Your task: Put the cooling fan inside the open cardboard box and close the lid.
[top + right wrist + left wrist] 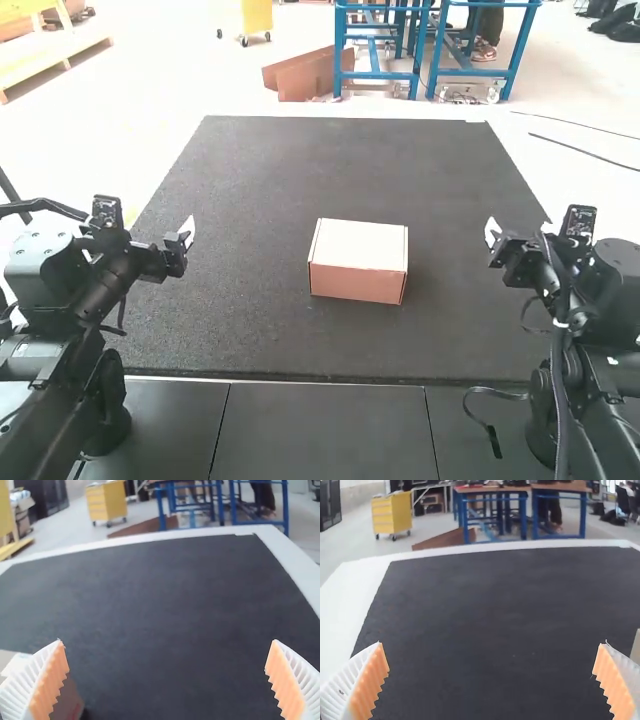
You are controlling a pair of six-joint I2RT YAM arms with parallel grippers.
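Note:
A small cardboard box (359,260) stands in the middle of the black mat (300,170), its lid flat on top and shut. My left gripper (182,243) hovers at the mat's left edge, well left of the box, open with nothing between its white ribbed fingers (367,682). My right gripper (497,243) hovers at the mat's right edge, right of the box, also open and empty, its orange-padded fingers (285,680) spread wide. A corner of the box (65,705) peeks in beside one right finger, and a sliver of the box (635,647) beside a left finger.
The mat (495,620) covers most of the white table (130,110). A dark strip (320,430) runs along the table's front edge between the two arm bases.

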